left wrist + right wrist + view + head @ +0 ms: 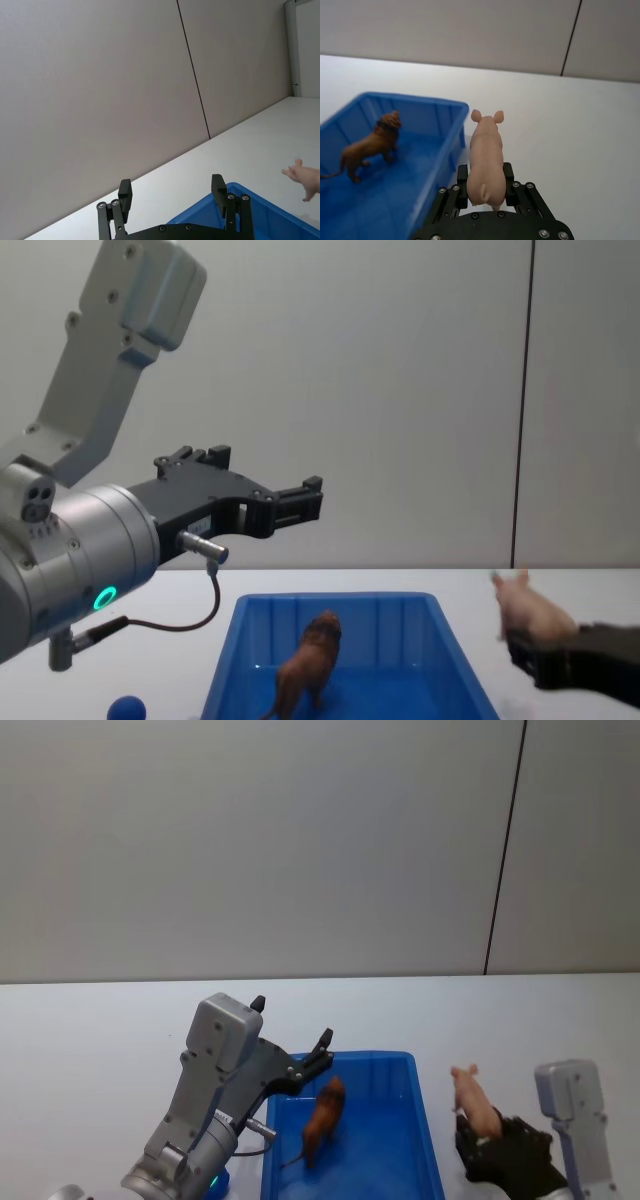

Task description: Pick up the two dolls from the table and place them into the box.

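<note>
A brown lion doll (324, 1119) (369, 147) (307, 664) stands inside the blue box (418, 1145) (445, 145) (400, 610) on the white table (90, 1040). A pink pig doll (476, 1101) (485, 155) (530, 612) is held in the air just right of the box's rim, my right gripper (478, 1134) (485, 182) (522, 648) shut on its rear. High over the box's left side, my left gripper (325, 1050) (172, 192) (305, 498) hangs open with nothing between its fingers.
A small blue ball (127, 709) lies on the table left of the box. A grey wall with a dark vertical seam (505, 845) stands behind the table. The tabletop stretches wide to the far left and far right.
</note>
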### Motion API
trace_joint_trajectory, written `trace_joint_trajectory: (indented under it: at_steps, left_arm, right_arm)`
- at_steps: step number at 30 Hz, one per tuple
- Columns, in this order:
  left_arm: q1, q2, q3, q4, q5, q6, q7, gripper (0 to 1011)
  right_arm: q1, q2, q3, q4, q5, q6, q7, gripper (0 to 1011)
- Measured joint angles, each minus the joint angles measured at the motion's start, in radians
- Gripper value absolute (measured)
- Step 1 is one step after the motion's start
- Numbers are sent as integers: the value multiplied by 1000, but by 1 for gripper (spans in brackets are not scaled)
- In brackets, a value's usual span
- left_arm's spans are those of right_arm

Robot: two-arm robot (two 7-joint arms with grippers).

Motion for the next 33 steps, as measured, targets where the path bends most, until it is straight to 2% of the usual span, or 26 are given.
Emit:
trace_joint_trajectory:
  at_steps: [9, 19, 22, 23, 26, 29, 33]
  left_arm:
    - [0, 0, 0, 0, 0, 0, 0, 1000]
    - [0, 0, 0, 0, 0, 0, 0, 1000]
    - [0, 0, 0, 0, 0, 0, 0, 1000]
    - [0, 0, 0, 0, 0, 0, 0, 1000]
    - [0, 0, 0, 0, 0, 0, 0, 1000]
    - [0, 0, 0, 0, 0, 0, 0, 1000]
    - [0, 0, 0, 0, 0, 0, 0, 1000]
  right_arm:
    - [34, -20, -10, -10, -1, -36, 84, 379]
    - [104, -69, -36, 50, 5, -42, 200, 394]
    - [121, -82, -42, 71, 7, -36, 220, 490]
    - [126, -86, -44, 77, 7, -33, 223, 553]
    - [136, -93, -47, 90, 8, -26, 229, 613]
    - [148, -102, -50, 109, 8, -15, 229, 759]
    - [152, -106, -51, 117, 6, -8, 214, 846]
